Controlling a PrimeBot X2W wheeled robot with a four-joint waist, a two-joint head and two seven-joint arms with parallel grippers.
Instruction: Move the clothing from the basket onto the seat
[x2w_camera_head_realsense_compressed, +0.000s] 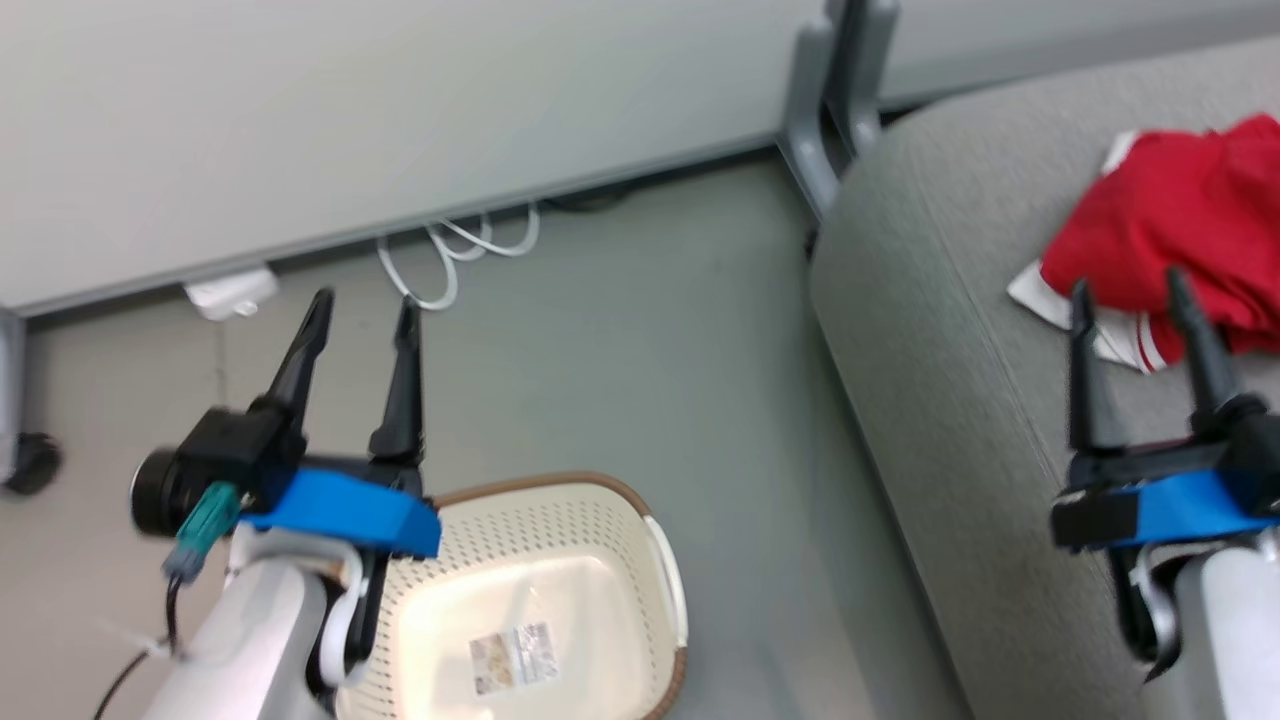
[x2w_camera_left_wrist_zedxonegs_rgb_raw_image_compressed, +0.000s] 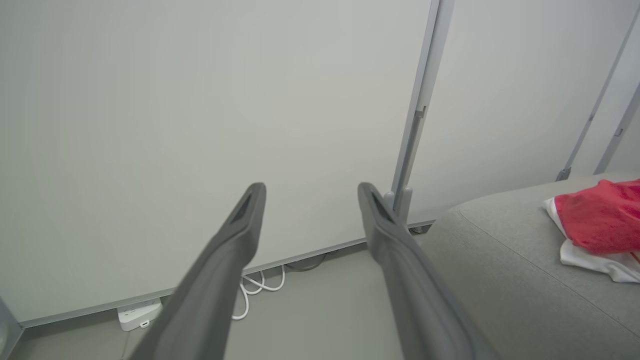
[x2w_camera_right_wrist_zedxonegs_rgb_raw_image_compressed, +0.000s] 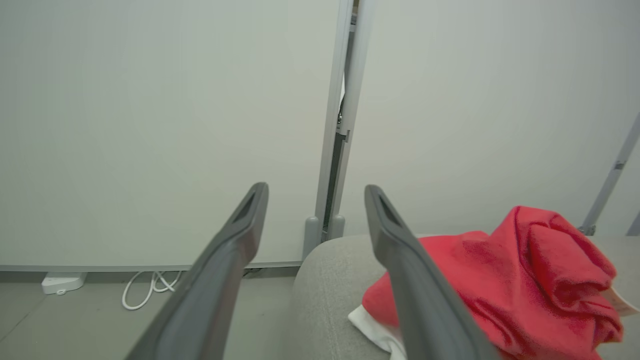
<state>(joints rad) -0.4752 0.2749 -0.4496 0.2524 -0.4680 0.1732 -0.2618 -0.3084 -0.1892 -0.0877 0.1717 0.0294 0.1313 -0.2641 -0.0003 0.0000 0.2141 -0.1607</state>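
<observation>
The red clothing (x2w_camera_head_realsense_compressed: 1175, 230) with white trim lies heaped on the grey seat (x2w_camera_head_realsense_compressed: 960, 330) at the right. It also shows as a red pile (x2w_camera_right_wrist_zedxonegs_rgb_raw_image_compressed: 525, 285) in the right wrist view and at the right edge as red clothing (x2w_camera_left_wrist_zedxonegs_rgb_raw_image_compressed: 597, 220) in the left wrist view. My right gripper (x2w_camera_head_realsense_compressed: 1128, 282) hangs open over the seat, its fingers in front of the clothing's near edge and holding nothing. The cream basket (x2w_camera_head_realsense_compressed: 620, 520) stands on the floor at the bottom centre, its inside bare but for a label. My left gripper (x2w_camera_head_realsense_compressed: 364, 308) is open above the basket's left side.
A pale wall panel runs along the back with a grey post (x2w_camera_head_realsense_compressed: 835, 90) at the seat's corner. White cables (x2w_camera_head_realsense_compressed: 460, 250) and a power strip (x2w_camera_head_realsense_compressed: 230, 292) lie at the wall's foot. A dark caster (x2w_camera_head_realsense_compressed: 30, 462) sits at far left. Grey floor separates basket and seat.
</observation>
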